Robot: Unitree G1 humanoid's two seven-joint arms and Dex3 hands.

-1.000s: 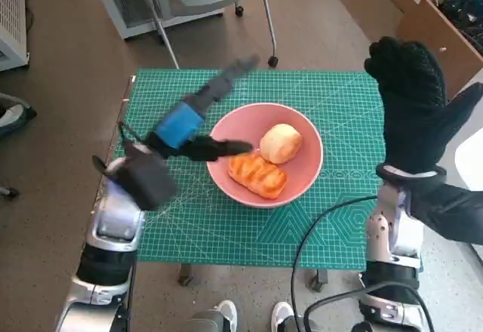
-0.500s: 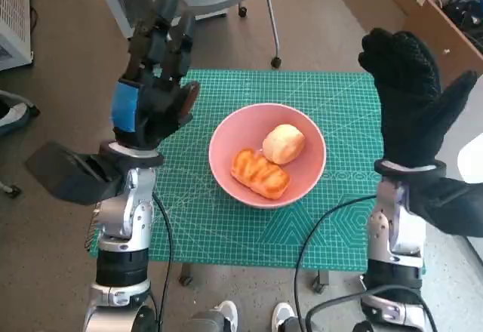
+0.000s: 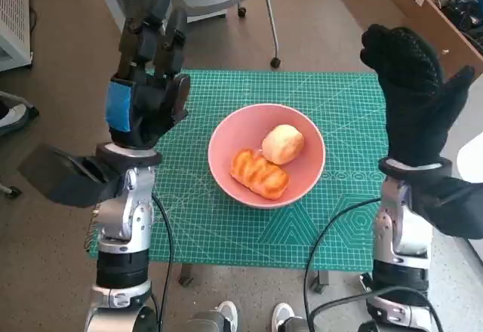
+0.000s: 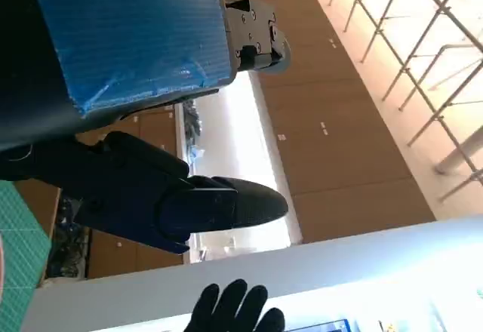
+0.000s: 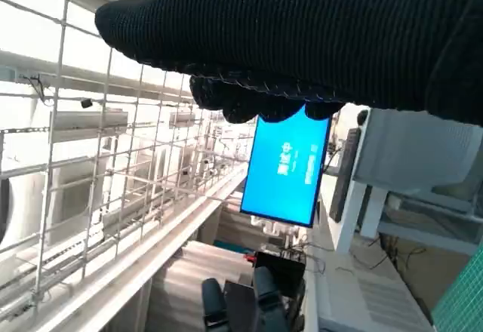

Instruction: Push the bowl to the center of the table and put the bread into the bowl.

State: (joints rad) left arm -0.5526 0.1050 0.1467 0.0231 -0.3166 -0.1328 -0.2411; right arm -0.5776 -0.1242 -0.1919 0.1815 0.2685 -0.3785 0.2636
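Fingers [image 3: 155,34] spread on both raised hands (empty), 2 breads [image 3: 259,173] in bowl [image 3: 311,172]

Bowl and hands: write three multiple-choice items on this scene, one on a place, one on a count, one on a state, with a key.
1. Where does the pink bowl sit?
A. near the middle of the green mat
B. on the floor
C. on the chair

2. How many pieces of bread lie in the bowl?
A. none
B. two
C. four

3. What does the left hand hold?
A. a bread piece
B. the bowl's rim
C. nothing

Key:
1 A, the mat shows around the bowl on every side.
2 B, a round roll and a ridged pastry lie inside.
3 C, it is raised off the mat, like the right hand.
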